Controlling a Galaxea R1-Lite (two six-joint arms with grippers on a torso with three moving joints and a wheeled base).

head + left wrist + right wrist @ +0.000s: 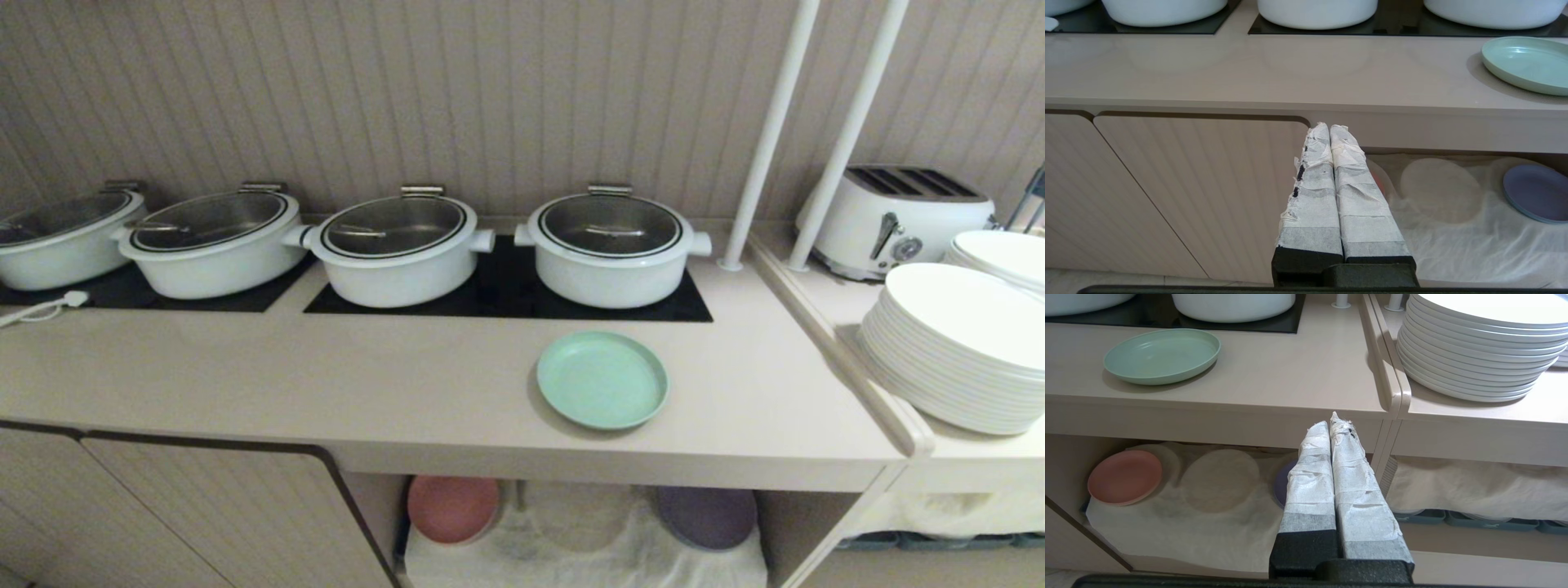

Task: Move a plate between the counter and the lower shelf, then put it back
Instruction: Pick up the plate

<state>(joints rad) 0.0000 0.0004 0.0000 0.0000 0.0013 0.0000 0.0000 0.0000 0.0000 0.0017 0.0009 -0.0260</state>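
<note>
Currently, near to far:
left gripper: taped fingers pressed together, nothing held; hangs in front of the cabinet, below the counter edge, at the seam between the ribbed cabinet door and the open recess.
right gripper: fingers pressed together too, empty; sits in front of the cabinet at the recess's right end, tips level with the counter's front edge.
lower shelf: open recess under the counter, floor draped with wrinkled white cloth.
pink plate: on the cloth, left side of the shelf.
purple plate: on the cloth, right side; partly hidden behind the right fingers in the right wrist view.
cloth dimple: round, between pink and purple plates, nothing in it.
counter: beige top, thick front edge, black hob panels toward the back.
plate: mint-green, flat on the counter near the front edge, just in front of the rightmost pot, well apart from both grippers.
white pots: four in a row on the hob panels, glass lids on.
side ledge: right of the counter; stacked white plates in front, white toaster behind.
white poles: two, standing at the counter/ledge junction.
back wall: ribbed beige panelling.
</note>
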